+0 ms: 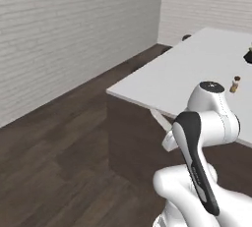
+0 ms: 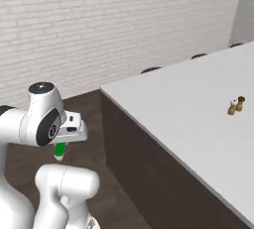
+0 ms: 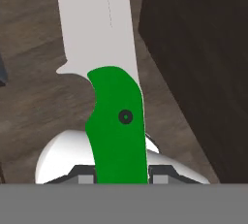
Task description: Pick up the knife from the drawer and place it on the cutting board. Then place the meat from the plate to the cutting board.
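- The end effector [image 3: 121, 177] is clamped on the knife [image 3: 116, 116], with its two dark finger tips pressed against either side of the green handle.
- In the hand view, the pale blade extends away from the end effector, over the dark wood floor [image 3: 29, 39]. A dark brown cabinet side [image 3: 203, 63] lies just beside the blade.
- In the right base view, the end effector [image 2: 60, 146] sits low beside the arm's upper joint. The knife [image 2: 59, 151] hangs below it, with its green handle showing and clear of the bench.
- The bench [image 2: 198, 109] has a flat white top over dark brown sides. It stands near the arm, on the side towards the brick wall [image 2: 99, 25].
- Two small brown shakers [image 2: 236, 105] stand close together on the bench top, well apart from the knife.
- The same shakers [image 1: 236, 84] appear in the left base view, beyond the arm's elbow.
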